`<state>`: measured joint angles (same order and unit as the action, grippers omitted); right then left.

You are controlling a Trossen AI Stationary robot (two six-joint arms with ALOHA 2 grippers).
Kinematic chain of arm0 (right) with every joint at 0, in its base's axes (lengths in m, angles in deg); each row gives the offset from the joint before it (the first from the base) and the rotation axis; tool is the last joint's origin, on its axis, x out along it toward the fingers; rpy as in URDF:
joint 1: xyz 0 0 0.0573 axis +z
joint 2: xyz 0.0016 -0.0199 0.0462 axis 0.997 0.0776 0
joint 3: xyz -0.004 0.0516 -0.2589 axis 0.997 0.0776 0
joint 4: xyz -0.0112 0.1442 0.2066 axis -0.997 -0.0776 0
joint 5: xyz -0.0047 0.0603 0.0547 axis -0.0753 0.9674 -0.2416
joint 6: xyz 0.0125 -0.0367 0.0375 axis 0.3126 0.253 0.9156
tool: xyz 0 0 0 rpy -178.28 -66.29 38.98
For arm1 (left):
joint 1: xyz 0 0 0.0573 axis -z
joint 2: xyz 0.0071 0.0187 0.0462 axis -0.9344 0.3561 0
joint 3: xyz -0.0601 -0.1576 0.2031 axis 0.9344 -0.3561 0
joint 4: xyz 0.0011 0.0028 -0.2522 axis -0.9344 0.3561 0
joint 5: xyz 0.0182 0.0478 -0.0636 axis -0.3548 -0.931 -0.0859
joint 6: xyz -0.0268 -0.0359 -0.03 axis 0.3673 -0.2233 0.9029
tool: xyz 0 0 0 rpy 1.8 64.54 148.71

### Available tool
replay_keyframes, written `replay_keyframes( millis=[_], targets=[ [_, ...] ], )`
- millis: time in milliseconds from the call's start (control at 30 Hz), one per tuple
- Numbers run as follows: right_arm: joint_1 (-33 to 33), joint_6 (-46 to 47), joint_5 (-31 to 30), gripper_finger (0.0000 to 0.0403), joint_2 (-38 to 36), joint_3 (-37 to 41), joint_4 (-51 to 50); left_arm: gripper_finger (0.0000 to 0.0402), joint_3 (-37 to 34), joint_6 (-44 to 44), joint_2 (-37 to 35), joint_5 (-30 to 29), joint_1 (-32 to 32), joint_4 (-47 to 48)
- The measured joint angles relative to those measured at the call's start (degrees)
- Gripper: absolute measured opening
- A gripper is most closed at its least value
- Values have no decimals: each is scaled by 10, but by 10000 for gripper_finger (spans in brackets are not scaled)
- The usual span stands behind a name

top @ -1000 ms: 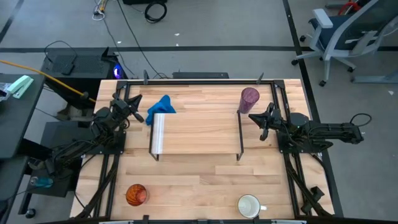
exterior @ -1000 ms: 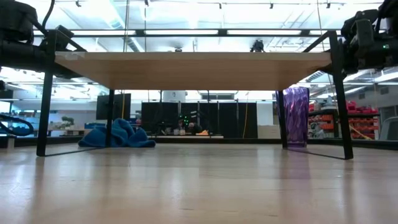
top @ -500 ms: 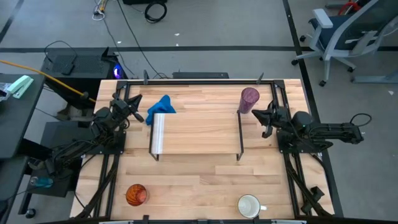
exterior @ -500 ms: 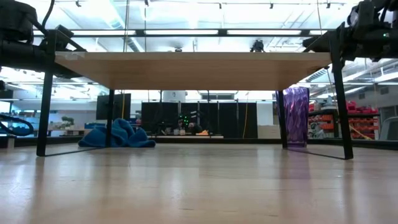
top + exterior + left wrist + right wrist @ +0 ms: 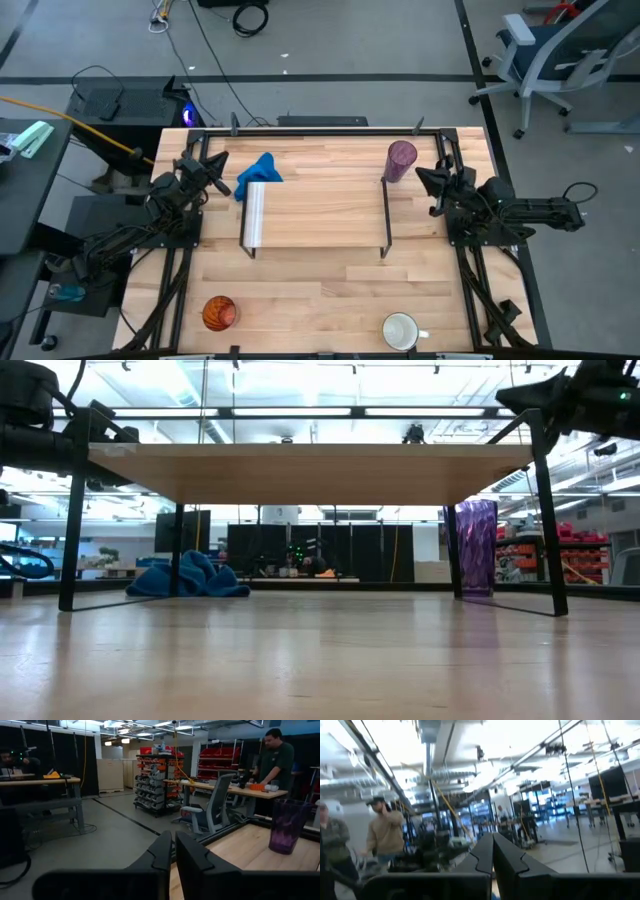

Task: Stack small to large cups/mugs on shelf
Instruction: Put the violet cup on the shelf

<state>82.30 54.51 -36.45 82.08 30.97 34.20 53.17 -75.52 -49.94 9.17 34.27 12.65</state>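
The purple tumbler [image 5: 402, 158] stands upright on its base on the table by the shelf's far right corner; it also shows in the low view [image 5: 476, 547] and the left wrist view [image 5: 287, 827]. The orange cup [image 5: 218, 313] and the white mug [image 5: 401, 331] stand near the table's near edge. The light-wood shelf [image 5: 320, 215] with its white end panel [image 5: 254, 215] stands mid-table. My right gripper [image 5: 420, 177] is shut and empty, raised just right of the tumbler. My left gripper [image 5: 222, 172] is shut and empty, left of the shelf.
A crumpled blue cloth [image 5: 258, 172] lies on the table at the shelf's far left corner, close to my left gripper. Black frame rails run along both table sides. People stand in the room beyond the table.
My right gripper has risen and gone toward the table's far edge, coming up beside the purple tumbler, its fingers tipping upward. It stays shut. The tumbler and the other cups have not moved.
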Motion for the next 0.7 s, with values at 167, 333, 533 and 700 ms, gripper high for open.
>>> replay_keyframes(
  millis=[167,333,533,700],
  targets=[
    [0,-34,0,15,0,-10,43,31,0,-8,0,0,0,-15],
    [0,-40,-35,15,8,-91,-9,23,0,-36,0,0,0,-38],
    [0,-33,-180,15,82,-269,-186,23,0,-50,0,0,0,-52],
    [-1,-39,-296,15,194,-444,-360,28,0,-48,0,0,0,-52]
  ],
)
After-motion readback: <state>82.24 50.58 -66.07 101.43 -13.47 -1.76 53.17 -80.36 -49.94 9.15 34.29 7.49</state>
